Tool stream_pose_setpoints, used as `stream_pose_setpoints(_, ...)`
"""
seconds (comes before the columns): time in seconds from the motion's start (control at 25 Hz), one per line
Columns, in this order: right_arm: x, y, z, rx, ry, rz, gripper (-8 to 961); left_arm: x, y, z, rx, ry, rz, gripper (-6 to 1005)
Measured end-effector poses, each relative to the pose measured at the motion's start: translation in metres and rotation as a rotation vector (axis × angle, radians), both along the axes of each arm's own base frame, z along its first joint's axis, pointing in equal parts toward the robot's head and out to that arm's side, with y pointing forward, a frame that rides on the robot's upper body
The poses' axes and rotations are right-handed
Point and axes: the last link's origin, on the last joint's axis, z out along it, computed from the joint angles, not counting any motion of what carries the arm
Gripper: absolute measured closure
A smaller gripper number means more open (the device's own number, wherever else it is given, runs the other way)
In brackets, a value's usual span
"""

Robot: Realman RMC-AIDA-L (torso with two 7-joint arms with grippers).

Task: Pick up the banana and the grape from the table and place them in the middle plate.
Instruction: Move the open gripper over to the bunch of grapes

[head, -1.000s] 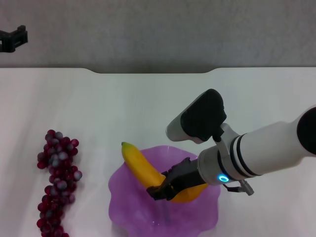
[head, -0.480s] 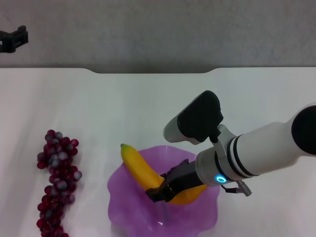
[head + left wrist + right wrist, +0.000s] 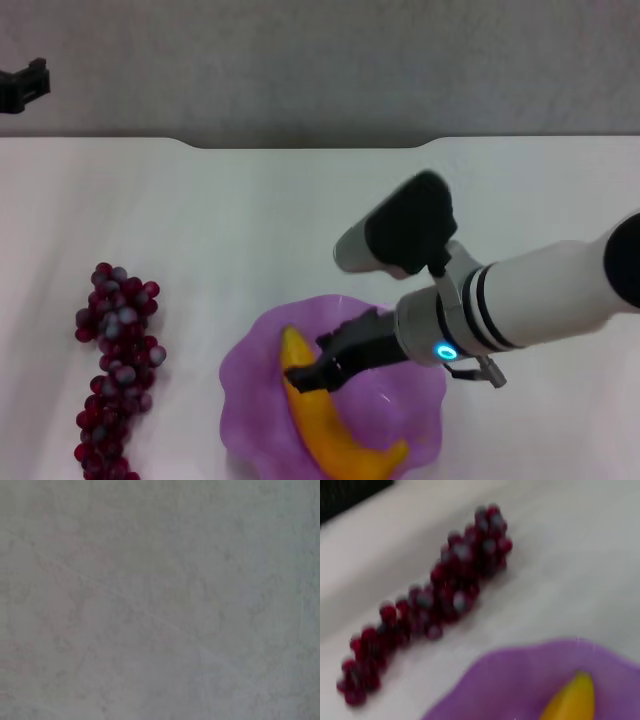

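Note:
The yellow banana [image 3: 335, 430] lies inside the translucent purple middle plate [image 3: 245, 400], its tip toward the plate's far left rim. My right gripper [image 3: 318, 365] hovers just above the banana's upper end with its fingers open and empty. The bunch of dark red grapes [image 3: 115, 370] lies on the white table [image 3: 250, 220] to the left of the plate. The right wrist view shows the grapes [image 3: 435, 600], the plate's rim [image 3: 510, 680] and the banana's tip [image 3: 572, 700]. My left gripper [image 3: 22, 85] is parked at the far left, beyond the table's far edge.
The table's far edge has a shallow notch [image 3: 310, 145] in the middle, with a grey floor behind it. The left wrist view shows only a plain grey surface. White tabletop lies between the grapes and the plate.
The banana has left my right gripper and dropped from a raised, tilted hold to lie flat in the plate. The gripper has opened and barely moved.

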Motion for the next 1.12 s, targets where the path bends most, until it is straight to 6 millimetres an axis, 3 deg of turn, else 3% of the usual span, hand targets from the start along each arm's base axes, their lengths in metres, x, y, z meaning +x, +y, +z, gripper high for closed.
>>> stream_pose_setpoints(0.2,-0.013,0.012,0.03,0.146,0.124,0.057,333,0.002,-0.005,0.003,0.011,-0.007,-0.014,198)
stream_pose_setpoints(0.32,-0.006,0.024,0.059,0.329,0.2,0.086,334,0.008,-0.006,-0.004,-0.001,0.009,-0.043,198)
stream_pose_setpoints(0.48,0.016,0.033,0.09,0.549,0.253,0.048,335,0.012,-0.006,-0.012,-0.024,0.021,-0.063,199)
stream_pose_setpoints(0.72,0.06,0.028,0.135,0.788,0.262,-0.042,336,0.014,-0.008,-0.016,-0.057,-0.013,-0.08,199)
stream_pose_setpoints(1.0,0.102,0.022,0.175,0.897,0.238,-0.159,337,0.004,-0.017,-0.013,-0.153,-0.022,-0.002,198)
stream_pose_setpoints(1.12,0.111,0.017,0.186,0.921,0.242,-0.193,338,0.0,-0.022,-0.009,-0.202,-0.027,0.053,198)
